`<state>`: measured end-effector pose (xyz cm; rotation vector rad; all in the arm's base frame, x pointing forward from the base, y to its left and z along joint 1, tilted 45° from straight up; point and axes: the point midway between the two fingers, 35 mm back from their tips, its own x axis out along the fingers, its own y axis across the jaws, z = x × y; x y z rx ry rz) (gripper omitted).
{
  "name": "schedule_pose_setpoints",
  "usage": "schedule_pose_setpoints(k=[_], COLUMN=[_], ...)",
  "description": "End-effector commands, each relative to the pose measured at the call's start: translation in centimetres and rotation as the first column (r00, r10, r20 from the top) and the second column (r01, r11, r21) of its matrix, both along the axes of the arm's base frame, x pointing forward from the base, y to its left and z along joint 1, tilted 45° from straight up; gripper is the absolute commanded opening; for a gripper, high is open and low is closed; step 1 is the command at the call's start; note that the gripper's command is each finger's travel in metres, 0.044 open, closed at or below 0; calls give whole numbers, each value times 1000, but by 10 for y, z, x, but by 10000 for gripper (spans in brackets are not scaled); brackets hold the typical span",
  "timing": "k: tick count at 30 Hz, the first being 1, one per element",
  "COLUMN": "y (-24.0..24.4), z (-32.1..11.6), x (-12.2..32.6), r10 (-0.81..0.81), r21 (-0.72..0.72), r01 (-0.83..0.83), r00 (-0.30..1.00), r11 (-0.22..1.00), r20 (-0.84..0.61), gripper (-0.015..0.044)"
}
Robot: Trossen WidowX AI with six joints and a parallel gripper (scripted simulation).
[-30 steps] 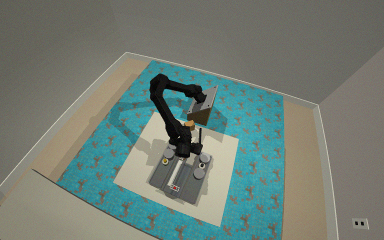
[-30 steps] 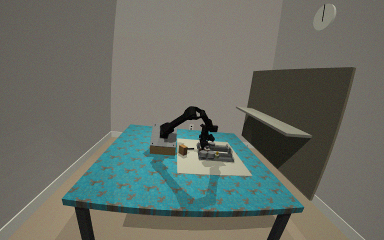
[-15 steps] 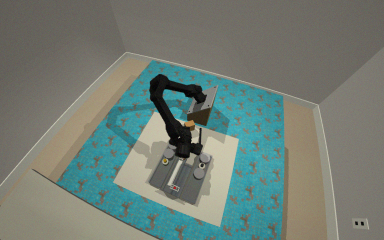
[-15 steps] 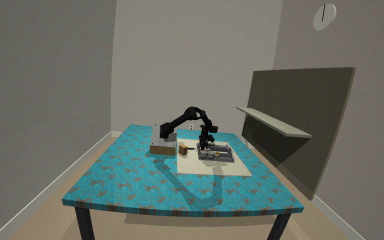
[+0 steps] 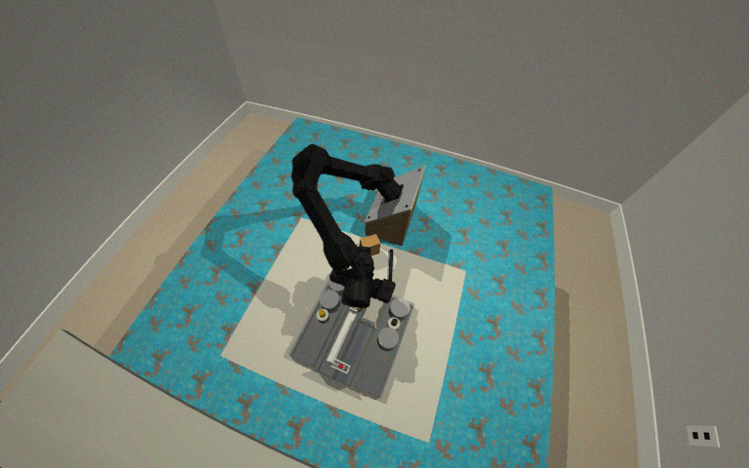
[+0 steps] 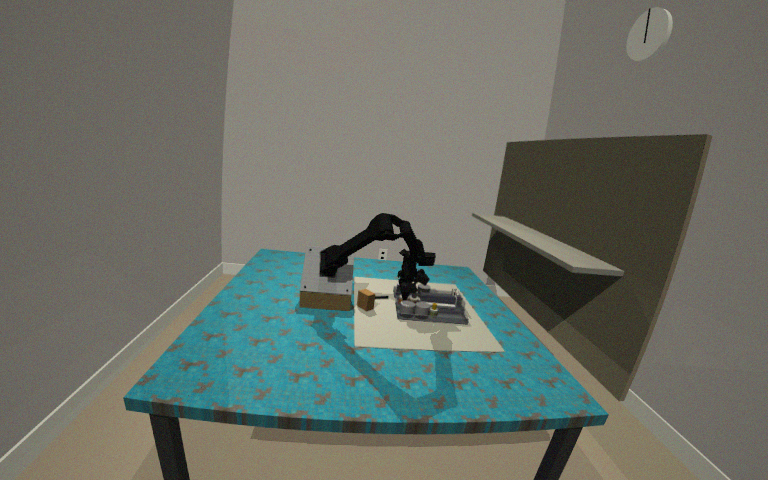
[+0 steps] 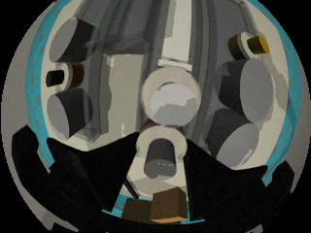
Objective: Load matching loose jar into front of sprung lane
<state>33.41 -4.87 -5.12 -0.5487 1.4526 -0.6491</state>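
Note:
My gripper (image 5: 357,302) (image 6: 408,289) (image 7: 161,140) is shut on a cream jar with a grey lid (image 7: 159,154). It holds the jar upright at the near, front end of the pale middle lane (image 5: 343,332) (image 7: 178,22) of the grey rack (image 5: 312,340) (image 6: 447,314). A matching cream jar with a grey lid (image 7: 170,100) stands in the lane just beyond the held one, and the two look close or touching. In the top and exterior views my wrist hides both jars. A plate with a red dot (image 5: 340,366) sits at the lane's far end.
Large grey-lidded jars (image 5: 330,298) (image 5: 400,306) (image 5: 388,337) stand in the side lanes, with a small yellow-capped jar (image 5: 322,314) (image 7: 249,45) and a dark-capped one (image 5: 393,322) (image 7: 60,77). A brown block (image 5: 370,243) (image 6: 366,299) (image 7: 167,206) and a black rod (image 5: 390,263) lie behind the rack.

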Motion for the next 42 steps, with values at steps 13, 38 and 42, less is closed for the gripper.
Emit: schedule_pose_setpoints(k=[13,38,42], y=[-1,0,0], z=[1,-1,-1], x=[0,-6,-7], r10=[1,1,1], r21=[-5,-5,-5], r01=[-1,-1,-1], r00=[1000,1000,1000], r11=[1000,1000,1000], r20=[12,12,12], gripper=[0,0,0])
